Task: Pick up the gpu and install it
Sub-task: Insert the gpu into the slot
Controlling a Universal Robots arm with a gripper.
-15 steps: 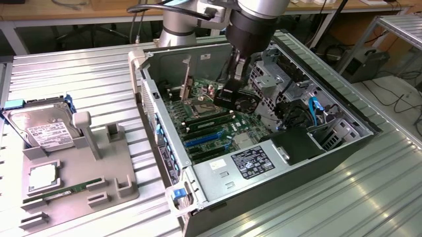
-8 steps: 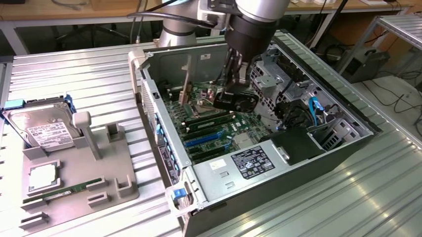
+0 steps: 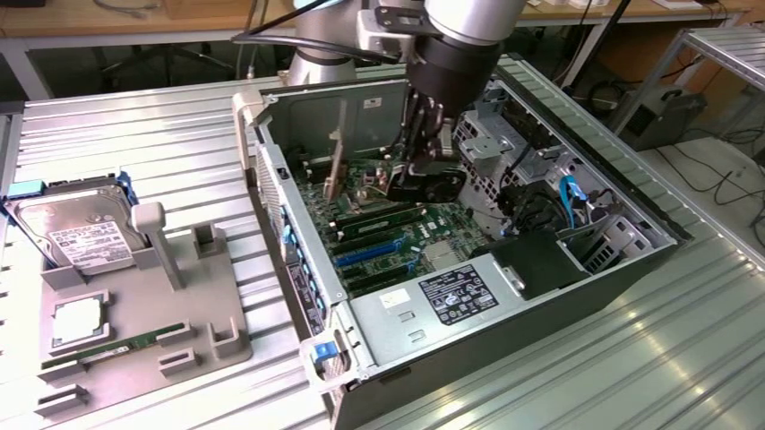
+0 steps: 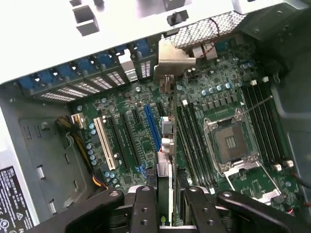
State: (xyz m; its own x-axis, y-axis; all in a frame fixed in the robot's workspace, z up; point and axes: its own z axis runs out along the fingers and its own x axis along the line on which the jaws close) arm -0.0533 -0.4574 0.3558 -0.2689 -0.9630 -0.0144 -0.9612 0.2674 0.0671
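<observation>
One open computer case (image 3: 299,170) lies on the metal table (image 3: 143,143), with one grey holder tray (image 3: 179,322) beside it carrying one hard drive (image 3: 78,235) and one memory stick (image 3: 114,349). Inside the case, the single gripper (image 4: 165,204) clamps the one gpu (image 4: 166,145) edge-on between its fingers, above the motherboard (image 4: 218,102) slots.

A ribbed metal table (image 3: 132,152) carries everything. On it lies an open computer case (image 3: 502,358), its side panel off and its inside facing up. Beside the case, toward the exterior view's left, a grey holder tray (image 3: 221,327) rests flat on the table. A wire rack (image 3: 717,40) stands past the case, at the exterior view's far right.
</observation>
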